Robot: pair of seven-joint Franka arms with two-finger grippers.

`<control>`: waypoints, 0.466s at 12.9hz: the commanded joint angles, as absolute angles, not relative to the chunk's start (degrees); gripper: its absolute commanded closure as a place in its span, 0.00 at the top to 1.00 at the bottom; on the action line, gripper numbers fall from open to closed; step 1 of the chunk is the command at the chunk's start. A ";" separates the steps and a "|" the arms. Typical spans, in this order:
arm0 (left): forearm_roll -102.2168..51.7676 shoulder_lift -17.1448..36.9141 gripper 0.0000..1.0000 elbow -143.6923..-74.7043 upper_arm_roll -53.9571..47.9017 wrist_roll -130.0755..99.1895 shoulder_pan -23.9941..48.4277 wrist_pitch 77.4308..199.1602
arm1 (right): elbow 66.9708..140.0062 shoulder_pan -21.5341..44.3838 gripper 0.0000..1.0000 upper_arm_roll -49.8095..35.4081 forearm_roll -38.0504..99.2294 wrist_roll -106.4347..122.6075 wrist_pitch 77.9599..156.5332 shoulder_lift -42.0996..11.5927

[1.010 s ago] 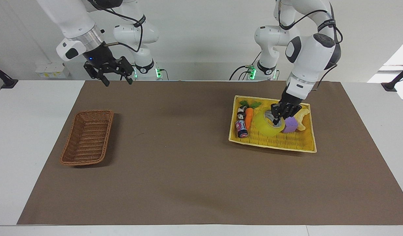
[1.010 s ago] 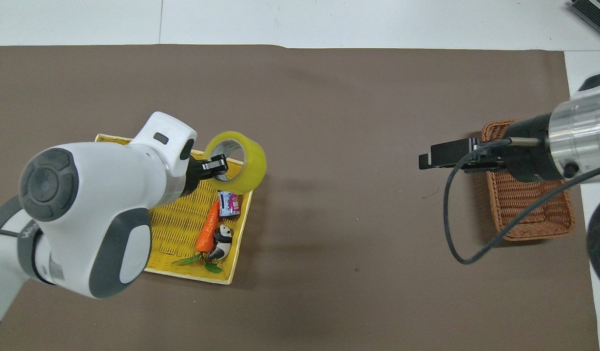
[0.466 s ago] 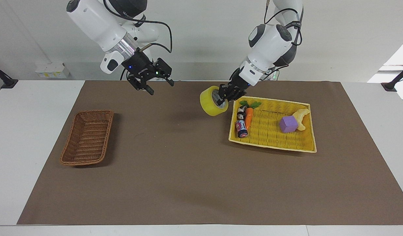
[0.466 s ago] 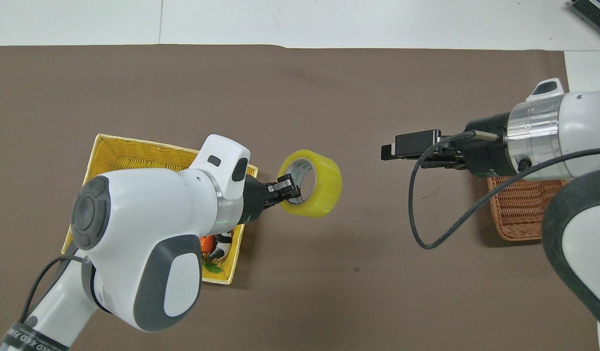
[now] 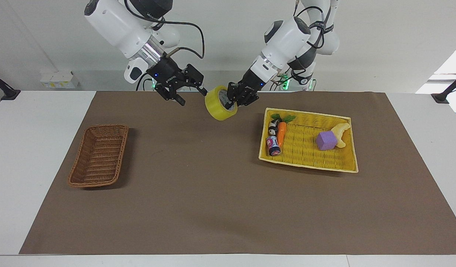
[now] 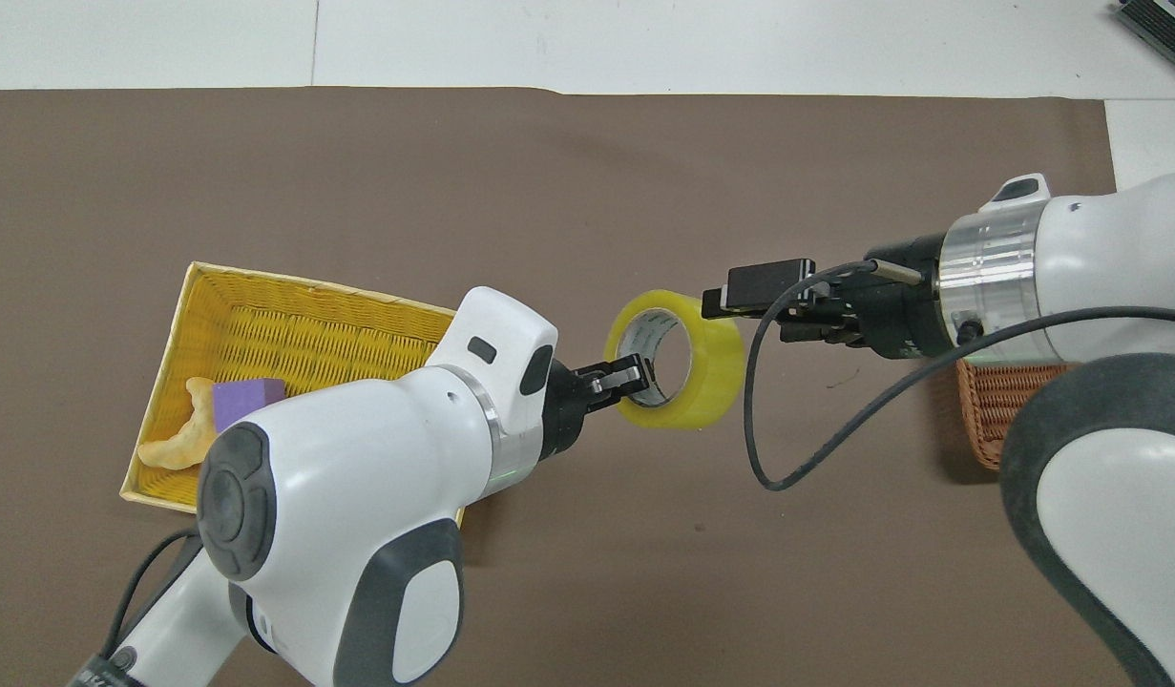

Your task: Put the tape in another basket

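The tape, a yellow roll with a printed grey-white core, hangs in the air over the brown mat between the two baskets. My left gripper is shut on the roll's wall, one finger inside the core. My right gripper is open and level with the roll, right beside it. One fingertip reaches the rim; I cannot tell whether it touches. The dark-brown wicker basket sits at the right arm's end, partly hidden under the right arm in the overhead view.
A yellow woven tray at the left arm's end holds a carrot, a small can, a panda figure, a purple block and a pale curved piece.
My left gripper lifted the tape out of the yellow tray and carried it toward the right arm's end. My right gripper came from near the brown basket to meet it.
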State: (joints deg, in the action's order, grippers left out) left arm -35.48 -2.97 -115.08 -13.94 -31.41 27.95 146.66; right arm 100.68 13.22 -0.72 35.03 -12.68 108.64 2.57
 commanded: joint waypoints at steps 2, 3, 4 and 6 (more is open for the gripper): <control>-36.83 -2.46 0.00 -114.08 -13.36 -31.82 30.50 154.42 | 102.92 13.36 1.00 -0.88 36.65 -13.18 108.81 4.57; -36.83 -2.63 0.00 -114.17 -13.36 -31.73 30.50 154.42 | 103.18 13.27 0.87 -0.79 36.56 -12.49 108.63 4.66; -36.83 -2.64 0.00 -114.17 -13.36 -31.73 30.50 154.34 | 103.18 13.27 0.41 -0.79 36.56 -12.65 108.63 4.66; -36.83 -2.64 0.00 -114.17 -13.36 -31.73 30.50 154.77 | 103.10 13.27 0.00 -0.79 36.48 -13.09 108.37 4.66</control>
